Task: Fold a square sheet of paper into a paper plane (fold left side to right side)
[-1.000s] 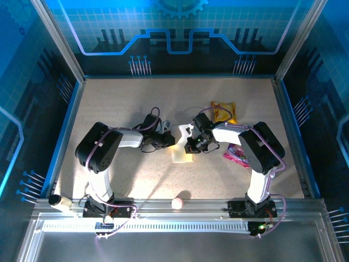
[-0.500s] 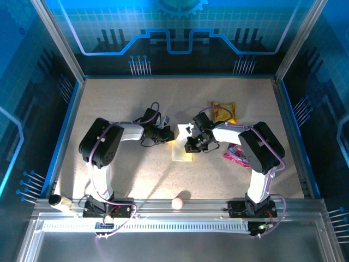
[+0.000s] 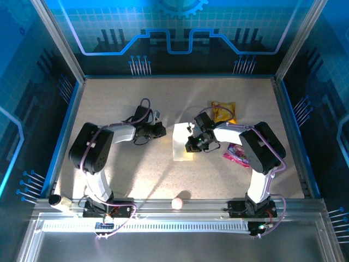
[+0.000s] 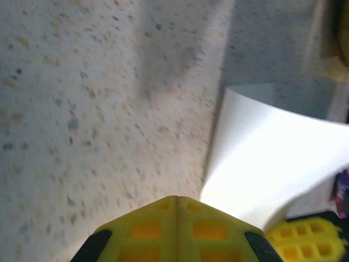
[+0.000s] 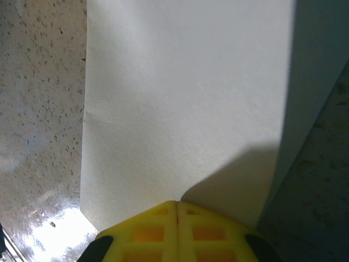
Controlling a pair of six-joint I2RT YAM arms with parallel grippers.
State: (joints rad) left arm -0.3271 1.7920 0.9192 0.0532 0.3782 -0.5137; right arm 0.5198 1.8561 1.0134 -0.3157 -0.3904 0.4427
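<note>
**benchrat:** Where's the paper relative to your pincers right now?

**op_remote:** From the overhead cam, the square sheet of paper [image 3: 181,141] is on the table [image 3: 120,174] between the two. It reads as a tall narrow white shape, not a full square. It's near the tip of my left pincer [image 3: 160,130], off to that pincer's right with a strip of bare table between them. My right pincer [image 3: 191,144] is over the sheet's right part.

**benchrat:** Either one actually grabbing it?

**op_remote:** The left pincer [image 4: 177,200] is clenched, yellow fingers pressed together with nothing in them. On its wrist cam the sheet [image 4: 272,158] is ahead and to the right, and its edge curls up off the table. The right pincer [image 5: 177,204] is clenched too, tips at the near edge of the sheet [image 5: 185,103], which spreads out ahead of it. I can't tell whether it's pinching a layer or just resting on top.

**benchrat:** Other clutter?

**op_remote:** There's a yellow snack packet [image 3: 224,112] beyond the right pincer on its right. A pink wrapper [image 3: 235,154] is behind it by the forearm. A small pinkish ball [image 3: 178,203] is well back of both pincers, at the table's near edge.
</note>
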